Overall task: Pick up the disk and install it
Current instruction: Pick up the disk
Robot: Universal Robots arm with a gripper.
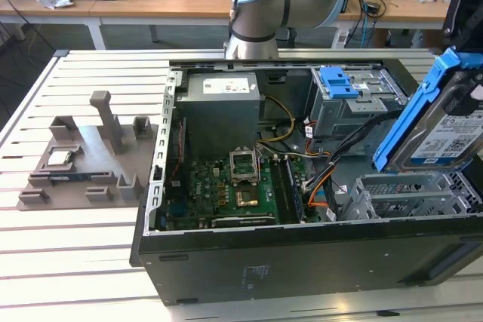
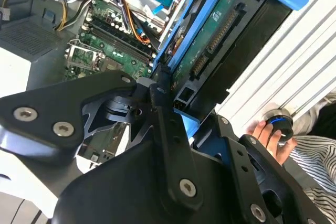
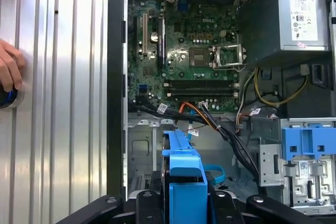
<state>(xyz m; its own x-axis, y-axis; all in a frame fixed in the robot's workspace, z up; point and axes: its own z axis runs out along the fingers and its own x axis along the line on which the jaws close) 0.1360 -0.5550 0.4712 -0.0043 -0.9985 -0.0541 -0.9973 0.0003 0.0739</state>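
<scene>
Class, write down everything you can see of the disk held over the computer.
The disk is a flat silver rectangular drive with a white-and-blue label, in a blue plastic carrier frame with a tab at its upper end. In the second wrist view its underside shows a green circuit board. It hangs tilted steeply on edge above the metal drive cage of the open computer case, at the exterior view's right, gripped at one end by the black claw.
</scene>
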